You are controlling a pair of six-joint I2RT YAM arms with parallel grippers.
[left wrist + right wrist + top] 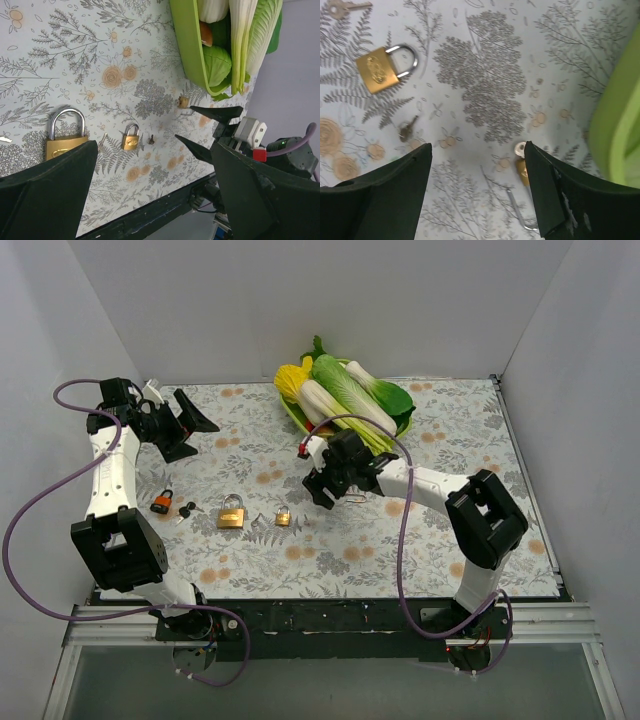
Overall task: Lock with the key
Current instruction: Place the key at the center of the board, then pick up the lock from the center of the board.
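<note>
A large brass padlock, a silver key and a small brass padlock lie in a row on the floral cloth. An orange padlock and black keys lie to their left. My right gripper is open, low over the cloth. In the right wrist view it has a tiny brass lock with an open shackle beside its right finger, a dark key and the small padlock farther off. My left gripper is open and empty, raised at the far left.
A green plate of cabbage and other vegetables stands at the back centre, just behind the right gripper. White walls enclose the table on three sides. The left wrist view shows the large padlock, the small padlock and the table's black front edge.
</note>
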